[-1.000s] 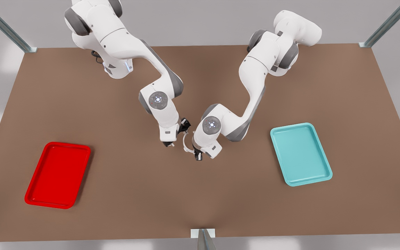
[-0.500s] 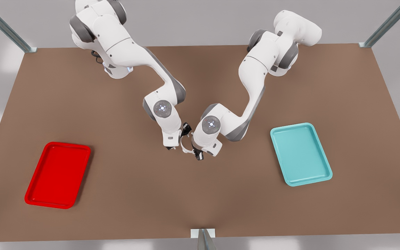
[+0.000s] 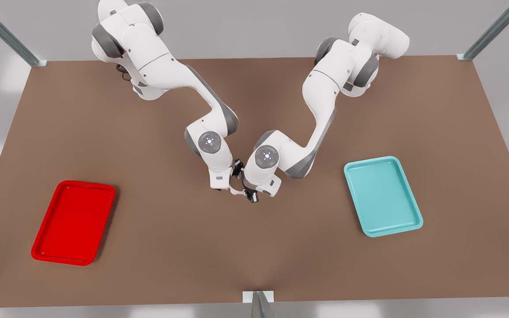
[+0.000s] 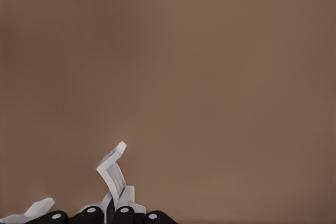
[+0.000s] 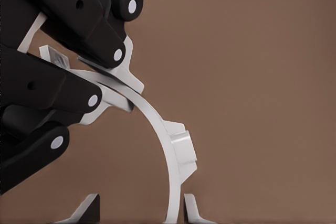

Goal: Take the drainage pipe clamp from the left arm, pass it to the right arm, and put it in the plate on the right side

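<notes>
The drainage pipe clamp [image 3: 236,187], a thin white half-ring, hangs above the table's middle. My left gripper [image 3: 251,197], on the arm at the front view's right, is shut on one end of the clamp [image 4: 113,171]. My right gripper [image 3: 232,178], on the arm at the front view's left, is open. In the right wrist view its fingertips [image 5: 191,209] straddle the other end of the clamp [image 5: 164,135], which rests close to one pad. Farther off, the left gripper [image 5: 102,74] pinches the arc. The red plate [image 3: 42,247] lies at the front view's left.
A teal tray [image 3: 413,221] of the same shape lies at the front view's right. Both arms reach from the table's far edge and meet over the bare brown middle. Metal frame posts stand at the far corners and at the near edge's centre.
The right arm has moved toward the left gripper, closing the gap, so its open fingers now stand around the clamp. The left gripper has shifted slightly away from the camera with the clamp.
</notes>
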